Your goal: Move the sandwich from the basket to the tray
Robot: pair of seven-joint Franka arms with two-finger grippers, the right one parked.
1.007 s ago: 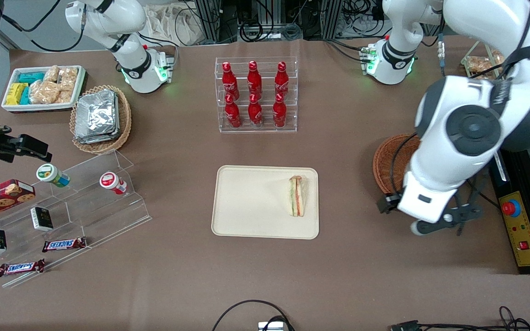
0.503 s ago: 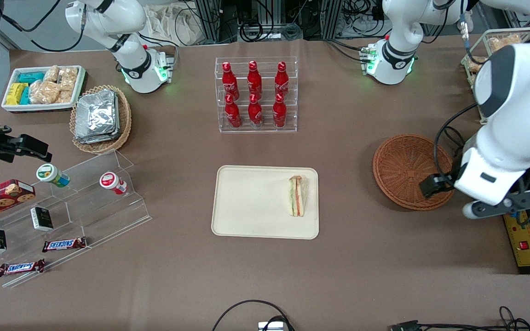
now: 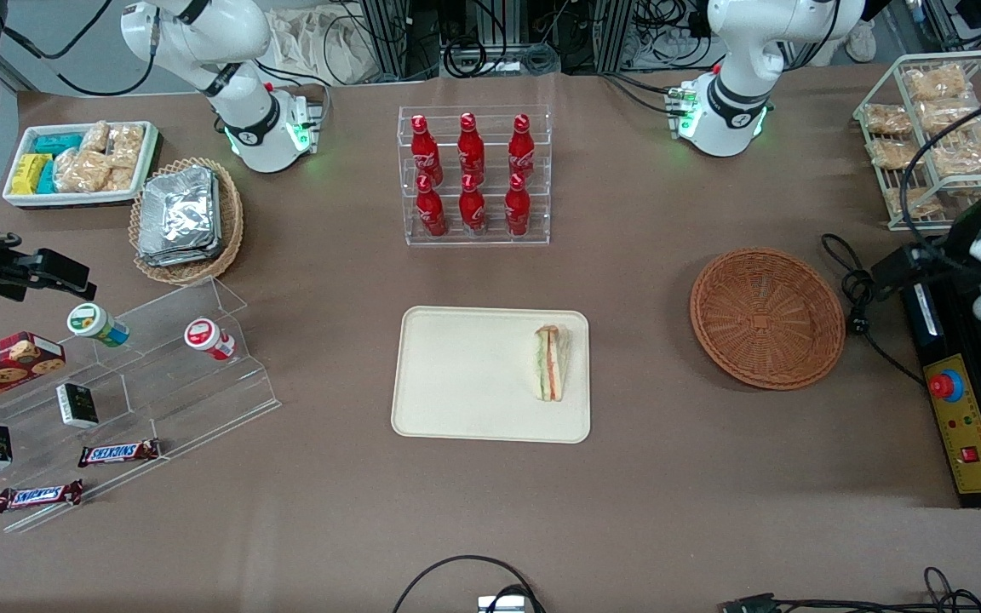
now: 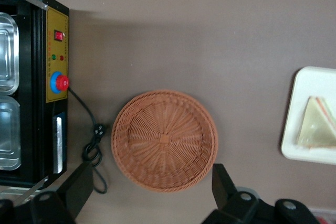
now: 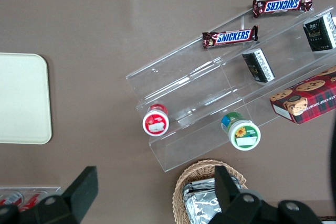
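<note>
Occupying table centre, cream tray (image 3: pixel 473 375) carries the sandwich (image 3: pixel 550 363) along its basket-side rim, long axis running nearer-to-farther from camera. Reddish-brown basket (image 3: pixel 767 317) sits apart. Gripper (image 4: pixel 152 195), fingers spread, hovers above basket.

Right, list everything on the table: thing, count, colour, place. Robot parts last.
sandwich: one, pale with orange and green filling, on the tray
tray: one, cream, table centre
basket: one, reddish-brown wicker, empty, toward the working arm's end
cola bottles: six, red, in a clear rack farther from the camera than the tray
foil packets: silver stack, in a tan basket toward the parked arm's end
Snickers bars: two, brown, on the clear stepped stand
wire rack of bagged snacks: one, white, working arm's end
gripper: open, above the basket
</note>
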